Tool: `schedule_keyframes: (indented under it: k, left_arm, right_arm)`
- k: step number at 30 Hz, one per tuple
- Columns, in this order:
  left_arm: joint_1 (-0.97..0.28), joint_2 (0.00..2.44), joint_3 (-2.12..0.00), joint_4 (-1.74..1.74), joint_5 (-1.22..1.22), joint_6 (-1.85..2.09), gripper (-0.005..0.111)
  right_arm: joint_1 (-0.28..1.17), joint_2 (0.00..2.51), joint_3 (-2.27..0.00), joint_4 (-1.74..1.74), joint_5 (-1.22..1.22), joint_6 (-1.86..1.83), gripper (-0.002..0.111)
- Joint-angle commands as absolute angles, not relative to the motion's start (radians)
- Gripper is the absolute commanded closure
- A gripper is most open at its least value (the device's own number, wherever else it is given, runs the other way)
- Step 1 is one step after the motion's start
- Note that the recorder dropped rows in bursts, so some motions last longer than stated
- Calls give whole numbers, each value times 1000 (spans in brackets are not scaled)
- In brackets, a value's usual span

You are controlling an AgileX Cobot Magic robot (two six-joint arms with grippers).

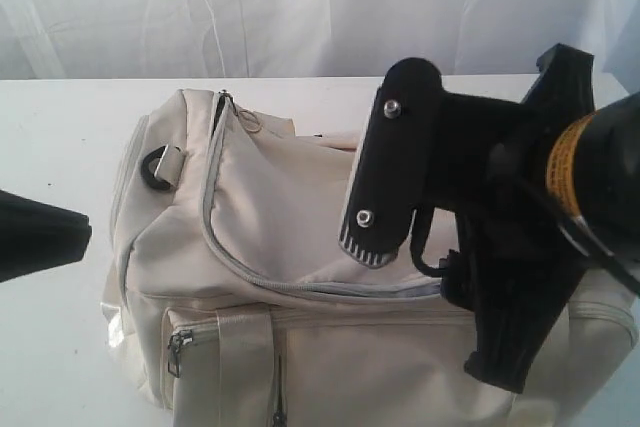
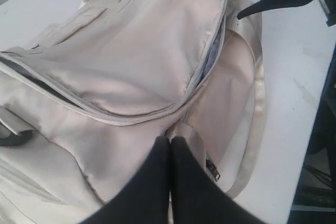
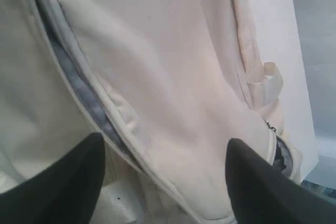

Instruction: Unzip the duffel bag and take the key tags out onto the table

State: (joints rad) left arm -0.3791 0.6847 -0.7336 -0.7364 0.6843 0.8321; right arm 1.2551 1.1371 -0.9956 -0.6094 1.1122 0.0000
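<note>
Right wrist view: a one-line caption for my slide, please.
Open right gripper poised over the cream duffel bag, beside its grey zipper.

**Student:** From where does the exterior view look?

**Tutor:** From a little above the table [image 1: 60, 147], facing the curtain [image 1: 300, 7]. The duffel bag [image 1: 270, 217] fills 6 o'clock, and the right arm [image 1: 520, 177] looms close at 3 o'clock.

**Student:** And the wrist views?

**Tutor:** Each looks down past its own gripper, the left gripper [image 2: 169, 142] and the right gripper [image 3: 165, 141], close upon the bag. The right is nearer. All three views share the curved grey zip [image 1: 208, 217].
</note>
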Motion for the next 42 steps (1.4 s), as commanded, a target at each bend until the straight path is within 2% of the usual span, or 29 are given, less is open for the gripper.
schedule_keyframes:
  k: [1,6,17,19,20,22,23,30,37,39,42]
  left_arm:
    - [-453,674,-677,-736,588,844,107]
    - [-491,674,-657,-723,548,844,107]
    - [-491,674,-657,-723,548,841,107]
    - [-491,674,-657,-723,548,834,107]
    - [-491,674,-657,-730,546,834,107]
    - [-491,674,-657,-731,546,832,107]
    - [-491,674,-657,-731,544,828,107]
    - [-491,674,-657,-731,544,828,107]
    - [-491,674,-657,-731,544,828,107]
    - [-491,674,-657,-731,544,828,107]
    - [-491,674,-657,-731,544,826,107]
  right_arm:
    - [1256,1184,-1001,-620,1193,-69,47]
    - [1256,1221,-1001,-618,1221,-158,47]
    - [1256,1219,-1001,-632,1221,-173,52]
    - [1256,1178,-1008,-622,1221,-96,59]
    - [1256,1134,-1016,-611,1221,-37,68]
    - [1256,1053,-1016,-627,1221,-48,89]
    - [1252,1016,-1016,-646,1221,-73,108]
    - [982,1023,-1016,-467,1221,-391,108]
    - [955,1025,-1013,-418,1221,-779,108]
    - [955,1032,-1004,-381,1221,-831,103]
    - [955,1038,-975,-381,1221,-837,87]
